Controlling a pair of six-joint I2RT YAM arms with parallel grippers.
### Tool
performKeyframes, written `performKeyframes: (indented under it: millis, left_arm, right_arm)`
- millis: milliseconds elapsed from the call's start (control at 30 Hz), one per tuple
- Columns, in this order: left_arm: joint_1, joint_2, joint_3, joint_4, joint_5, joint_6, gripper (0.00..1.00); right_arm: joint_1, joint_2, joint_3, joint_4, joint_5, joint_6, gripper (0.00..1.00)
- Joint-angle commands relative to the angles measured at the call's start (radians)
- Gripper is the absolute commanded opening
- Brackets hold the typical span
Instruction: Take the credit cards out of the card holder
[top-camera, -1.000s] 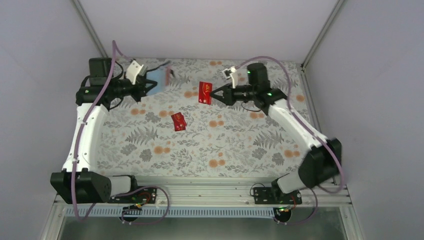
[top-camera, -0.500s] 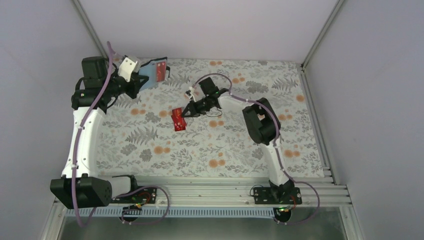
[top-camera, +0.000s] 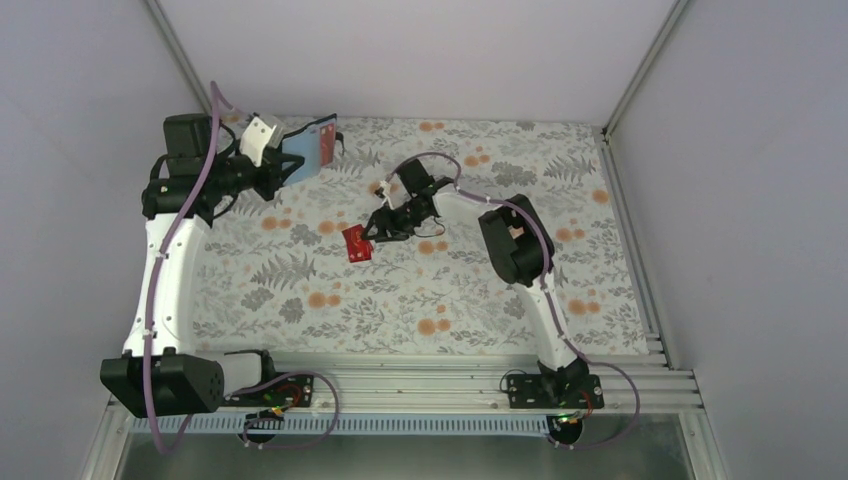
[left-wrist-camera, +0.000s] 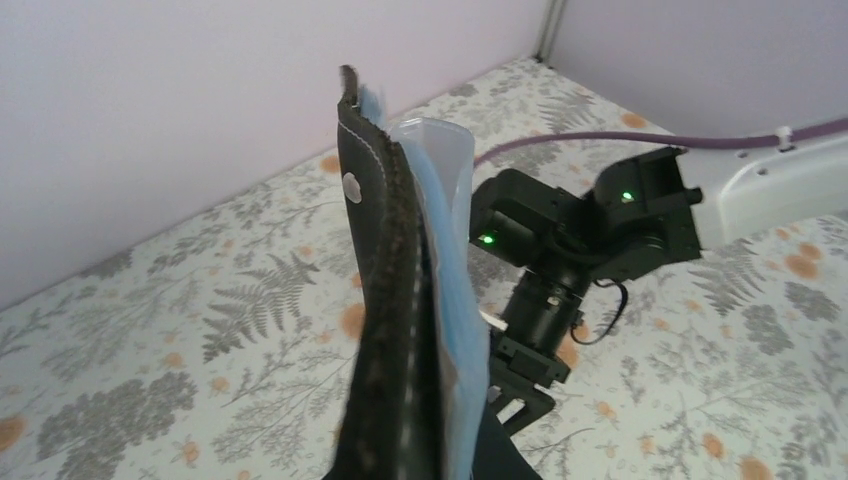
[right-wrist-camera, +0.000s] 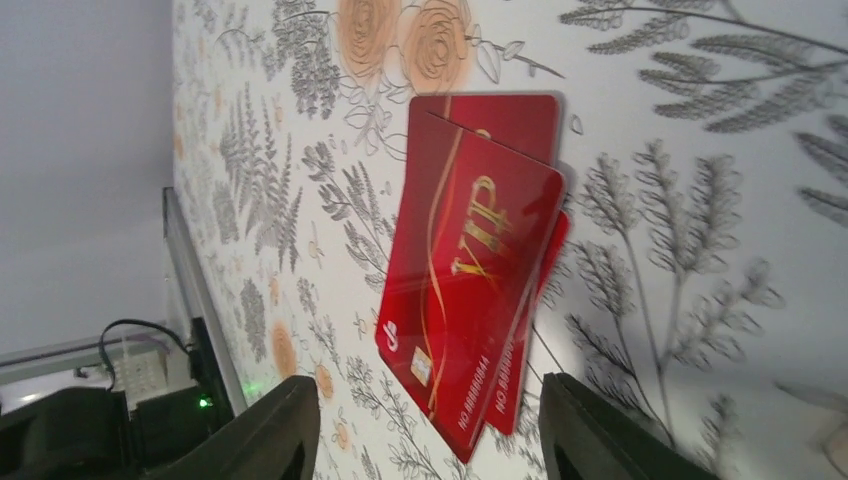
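My left gripper (top-camera: 284, 166) is shut on the card holder (top-camera: 308, 148), held up above the table's back left. The holder's light blue inner face shows in the top view, with a sliver of red at its far edge. In the left wrist view the card holder (left-wrist-camera: 385, 300) stands edge-on, black outside with a pale dot, blue inside. A small pile of red credit cards (top-camera: 356, 243) lies on the floral cloth mid-table. My right gripper (right-wrist-camera: 432, 440) is open just above the credit cards (right-wrist-camera: 470, 270), its fingers (right-wrist-camera: 268, 432) apart on either side, touching nothing.
The floral cloth (top-camera: 450, 290) covers the table. White walls close in the back and sides, with a metal rail (top-camera: 430, 375) along the near edge. The right arm's elbow (top-camera: 512, 245) hangs over the middle right.
The right arm swung from the back right down to mid-table carrying a red card, then opened its jaws; that card now lies on the pile. The left gripper tilted the holder slightly.
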Motion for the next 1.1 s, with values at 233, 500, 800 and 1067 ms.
performKeyframes:
  millis: [233, 500, 800, 1067]
  left_arm:
    - [0.001, -0.028, 0.121, -0.254, 0.396, 0.266, 0.02]
    - [-0.008, -0.02, 0.148, -0.428, 0.607, 0.488, 0.02]
    - [-0.018, -0.029, 0.161, -0.597, 0.716, 0.69, 0.02]
    - [-0.02, -0.036, 0.152, -0.576, 0.699, 0.656, 0.02]
  right_arm:
    - [-0.012, -0.67, -0.258, 0.083, 0.301, -0.289, 0.99]
    - [-0.011, -1.045, -0.468, 0.336, 0.074, -0.36, 0.99]
    - [0.02, -0.955, -0.338, 0.39, 0.034, -0.3, 0.99]
    - [0.066, -0.906, -0.279, 0.321, -0.182, -0.441, 0.99]
